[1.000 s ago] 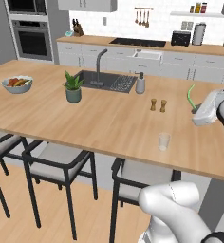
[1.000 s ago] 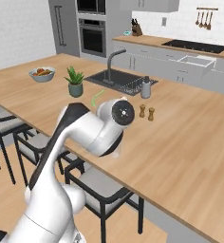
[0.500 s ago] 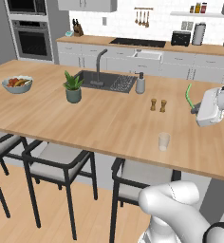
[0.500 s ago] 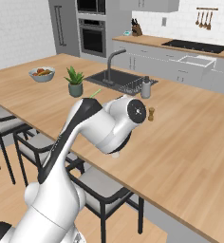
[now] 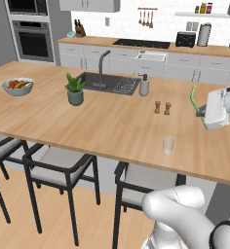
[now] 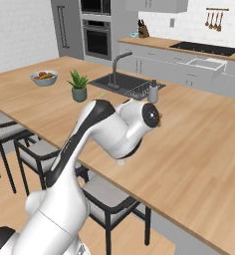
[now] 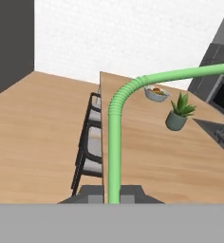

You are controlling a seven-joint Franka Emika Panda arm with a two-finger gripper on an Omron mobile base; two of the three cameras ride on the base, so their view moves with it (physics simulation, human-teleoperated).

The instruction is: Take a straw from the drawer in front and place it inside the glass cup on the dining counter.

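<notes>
I have the straw (image 7: 115,142) pinched between my closed jaws, its upper part rising from my gripper (image 7: 115,197) in the hand view and bending over near the top. From the left base view the straw (image 5: 193,98) pokes up green above my gripper (image 5: 202,113), which hangs over the right part of the dining counter (image 5: 97,121), well above the wood.

The glass cup (image 5: 168,145) stands upright near the counter's front edge, to the left of my hand and below it, well apart from the straw. It is clear and pale, easy to lose against the wood, so I judge the step in hand is the carry across to it.

To do this well I should bring the straw's free lower end directly over the cup's mouth before lowering — not slide in from the side, where the bent stem could knock the light cup over. The straw looks taller than the cup, so I'd come down steeply and let go only once the tip is well inside the rim. The two small shakers (image 5: 162,107) sit farther back, out of my likely path.
</notes>
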